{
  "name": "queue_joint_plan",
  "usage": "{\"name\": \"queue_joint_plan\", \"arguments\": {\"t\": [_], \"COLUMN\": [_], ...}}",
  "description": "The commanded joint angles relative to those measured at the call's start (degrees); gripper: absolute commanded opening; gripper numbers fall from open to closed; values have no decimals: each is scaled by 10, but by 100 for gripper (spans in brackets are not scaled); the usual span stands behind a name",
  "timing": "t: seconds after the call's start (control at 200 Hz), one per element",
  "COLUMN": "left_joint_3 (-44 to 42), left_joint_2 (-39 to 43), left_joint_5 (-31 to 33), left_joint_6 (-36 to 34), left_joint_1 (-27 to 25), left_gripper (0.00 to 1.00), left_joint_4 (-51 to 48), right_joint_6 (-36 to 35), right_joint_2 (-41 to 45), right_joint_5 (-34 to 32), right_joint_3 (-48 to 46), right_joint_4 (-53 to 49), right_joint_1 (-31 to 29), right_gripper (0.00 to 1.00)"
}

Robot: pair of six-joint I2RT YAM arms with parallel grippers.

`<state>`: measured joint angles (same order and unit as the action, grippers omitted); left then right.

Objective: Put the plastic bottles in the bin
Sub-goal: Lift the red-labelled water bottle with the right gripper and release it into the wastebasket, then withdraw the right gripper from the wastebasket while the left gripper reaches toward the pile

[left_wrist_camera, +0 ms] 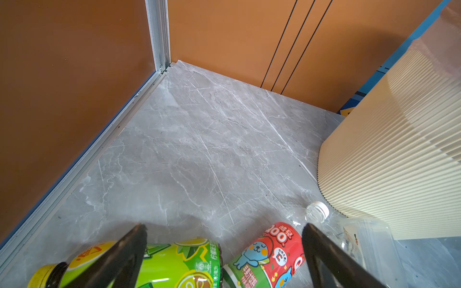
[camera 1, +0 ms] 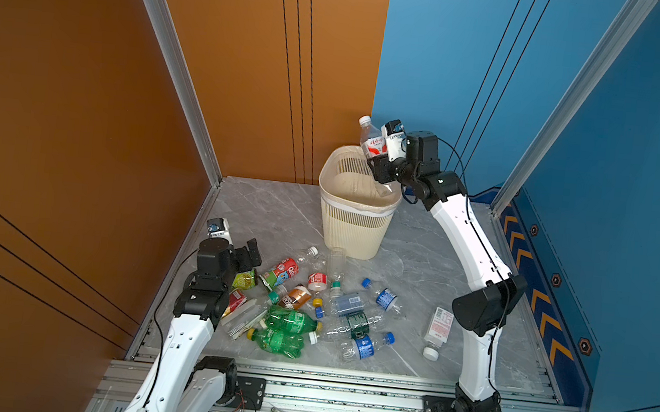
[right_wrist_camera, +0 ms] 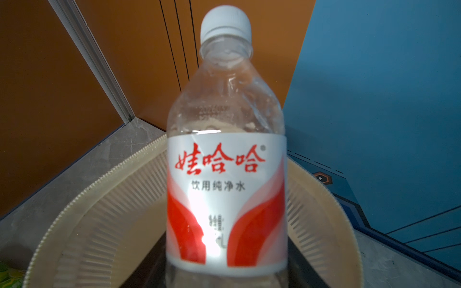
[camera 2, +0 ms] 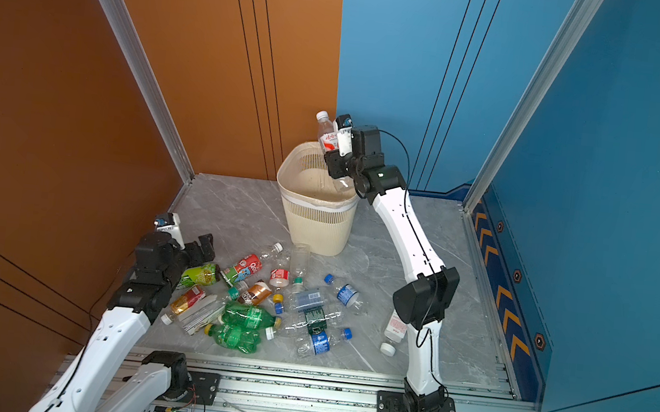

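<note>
My right gripper is opening around a clear bottle with a white cap and a red-and-white label. It still has the bottle cap-up, low on its body, over the far right rim of the cream slatted bin. Several plastic bottles lie in a heap on the floor in front of the bin. My left gripper stands open at the heap's left edge, well above a yellow-green labelled bottle and a red labelled one, gripping nothing.
Two green bottles lie at the heap's front. A lone white-capped bottle lies to the right, close to my right arm's elbow. Orange walls close in the left and back, blue walls the right. An aluminium rail runs along the front.
</note>
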<state>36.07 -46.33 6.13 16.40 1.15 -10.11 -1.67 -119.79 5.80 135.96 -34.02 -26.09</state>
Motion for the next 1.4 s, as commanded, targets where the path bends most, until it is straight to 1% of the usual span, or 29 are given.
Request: {"name": "queue_joint_plan", "arguments": {"t": [0.0,0.015,0.025,0.05,0.06,0.115,0.19,0.205,0.275,0.33,0.381,0.451,0.456,0.511,0.586,0.681,0.796,0.881,0.961,1.096,1.112,1.177,1.277,1.397], "left_joint_3": [18,18,18,18,19,18,18,18,19,19,20,20,21,21,22,23,26,26,27,28,28,33,43,63], "left_joint_2": [-2,-1,-1,-2,-2,-3,-3,-3,-6,-7,-8,-10,-10,-13,-15,-19,-23,-23,-22,-25,-25,-29,-36,-68], "left_joint_5": [-14,-15,-15,-15,-16,-17,-19,-20,-23,-27,-30,-34,-34,-37,-40,-41,-43,-43,-44,-45,-45,-45,-38,-38], "left_joint_6": [7,6,6,6,6,7,8,8,9,11,12,13,13,13,15,15,14,13,13,9,8,1,-30,-81], "left_joint_1": [4,4,4,4,4,4,4,4,5,5,5,6,6,6,6,7,7,7,5,2,2,-4,-30,-81], "left_gripper": [98,98,98,98,98,98,98,98,98,98,98,98,98,98,98,98,98,98,98,98,98,98,98,99], "left_joint_4": [0,0,0,0,0,0,1,1,2,2,2,3,3,3,2,1,-3,-3,-3,-3,-20,-35,-54,-81], "right_joint_6": [-12,-12,-12,-12,-10,-2,9,11,21,35,49,78,78,106,147,211,274,303,318,336,338,345,350,347], "right_joint_2": [-20,-21,-21,-21,-19,-10,6,24,54,95,141,245,245,333,442,553,636,662,674,676,676,675,668,664], "right_joint_5": [-5,-5,-5,-7,-10,-21,-28,-30,-51,-55,-58,-69,-69,-81,-109,-146,-166,-184,-177,-164,-163,-155,-153,-153], "right_joint_3": [21,23,24,26,26,26,24,24,19,-17,-77,-226,-226,-367,-529,-689,-804,-835,-853,-879,-882,-889,-890,-889], "right_joint_4": [-21,-23,-25,-27,-29,-29,-27,-26,-29,-20,6,73,73,124,170,170,136,95,74,75,77,91,99,105], "right_joint_1": [-9,-10,-10,-10,-10,-11,-12,-12,-13,-14,-14,-14,-14,-13,-13,-15,-15,-15,-15,-16,-16,-16,-16,-15], "right_gripper": [73,76,81,86,90,100,100,100,100,100,100,100,100,100,100,100,100,100,100,100,100,100,100,100]}}
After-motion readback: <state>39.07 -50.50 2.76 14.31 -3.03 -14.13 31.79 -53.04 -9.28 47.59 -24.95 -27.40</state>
